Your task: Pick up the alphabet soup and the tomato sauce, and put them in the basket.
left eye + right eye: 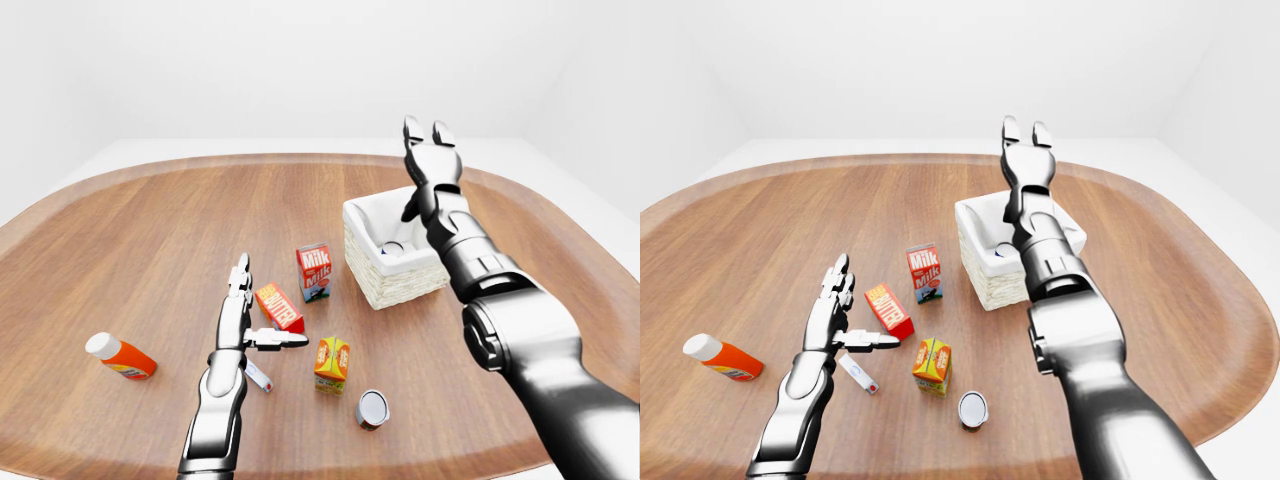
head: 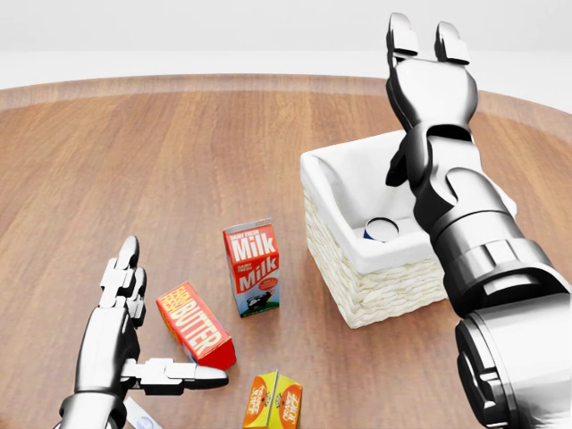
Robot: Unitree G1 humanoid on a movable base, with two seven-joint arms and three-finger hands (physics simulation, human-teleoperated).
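- Your right hand (image 2: pixel 427 67) stands raised above the far side of the basket (image 2: pixel 357 259), fingers straight and spread, holding nothing.
- Your left hand (image 2: pixel 125 340) hovers low at the bottom left of the head view, fingers extended and thumb stuck out sideways, empty; its thumb tip sits just beside the butter box (image 2: pixel 195 325).
- The white woven basket stands on the wooden table (image 1: pixel 150 230), right of centre in the head view. One can (image 2: pixel 382 230) lies inside it against the near wall, a pale round end facing up; you cannot tell from its label which of the two cans it is.
- A second can (image 1: pixel 372 408) lies on the table near the bottom of the left-eye view, silver end toward the camera, well apart from the basket; its label is also unreadable.
- The milk carton (image 2: pixel 252 266) stands upright just left of the basket.
- An orange juice carton (image 1: pixel 332 363) stands between the butter box and the loose can.
- An orange bottle with a white cap (image 1: pixel 119 355) stands upright far left.
- A small flat white item (image 1: pixel 859 373) lies under your left forearm; too small to identify.
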